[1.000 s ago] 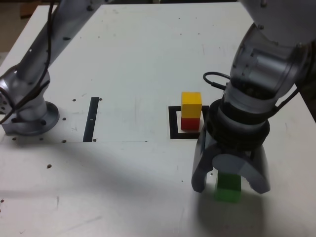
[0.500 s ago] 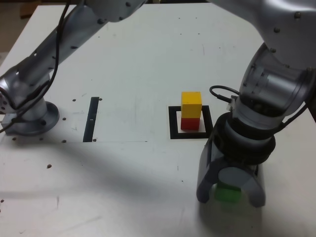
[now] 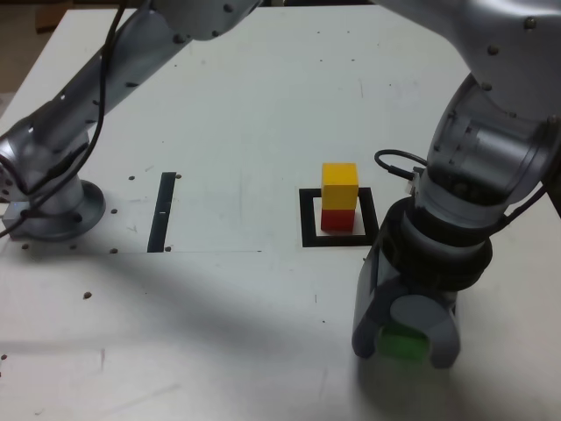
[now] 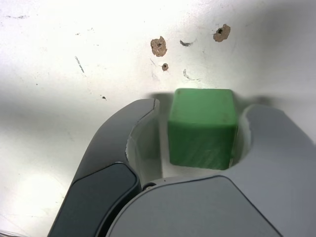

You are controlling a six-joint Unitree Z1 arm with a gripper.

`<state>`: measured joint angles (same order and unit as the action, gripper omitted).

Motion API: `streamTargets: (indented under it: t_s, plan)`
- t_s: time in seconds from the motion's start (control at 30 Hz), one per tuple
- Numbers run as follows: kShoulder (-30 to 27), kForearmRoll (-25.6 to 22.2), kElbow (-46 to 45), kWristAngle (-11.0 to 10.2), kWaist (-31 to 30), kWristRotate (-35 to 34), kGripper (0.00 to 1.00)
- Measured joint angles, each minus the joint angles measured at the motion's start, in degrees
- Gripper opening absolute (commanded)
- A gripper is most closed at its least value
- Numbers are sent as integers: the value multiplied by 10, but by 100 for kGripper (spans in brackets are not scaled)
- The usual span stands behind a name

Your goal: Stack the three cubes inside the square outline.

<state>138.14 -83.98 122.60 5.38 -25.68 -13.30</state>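
Note:
The green cube [image 3: 403,343] rests on the table near the front, at the exterior view's right. My gripper [image 3: 405,344] is lowered over it with a finger on each side. In the wrist view the green cube [image 4: 201,127] sits between the jaws: one finger [image 4: 269,143] touches it, while the other finger [image 4: 133,133] is a thin slit away. The yellow cube [image 3: 339,186] sits on the red cube [image 3: 337,219], both inside the square outline [image 3: 308,219], just behind my gripper.
A thin black strip [image 3: 163,210] lies on the table at the exterior view's left, close to the arm's base [image 3: 48,206]. Small holes and chips [image 4: 159,47] mark the white tabletop beyond the green cube.
The jaws have narrowed from wide open to close around the green cube. The wrist dropped slightly lower over it. The cubes have not moved.

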Motion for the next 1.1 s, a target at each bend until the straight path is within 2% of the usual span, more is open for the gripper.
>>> streamTargets:
  t_s: [0.3, 0.43, 0.83, 1.1]
  plan:
    - [-1, -2, 1, -5, 0, 2, 23]
    - [-8, -7, 1, -17, -1, 3, 22]
    - [-112, -55, -20, -69, -1, 11, 22]
    - [-175, -66, -65, -71, 39, 24, 23]
